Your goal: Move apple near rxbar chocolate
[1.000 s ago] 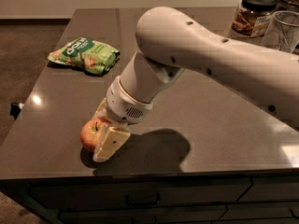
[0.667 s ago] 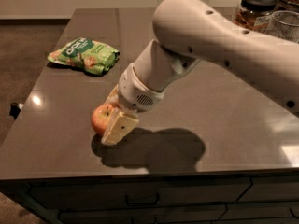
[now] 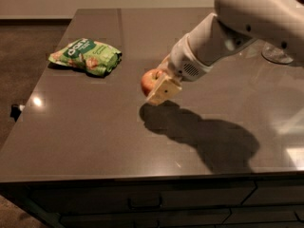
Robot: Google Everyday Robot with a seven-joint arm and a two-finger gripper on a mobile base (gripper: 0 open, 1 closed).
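Item: apple, mid-table, clamped in gripper. Held clear of tabletop, w/ shadow set apart below, so prob. mid-carry. Green snack bag far left; rxbar chocolate not in view.

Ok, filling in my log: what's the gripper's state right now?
Gripper: jaws closed on the apple, holding it just above the table.
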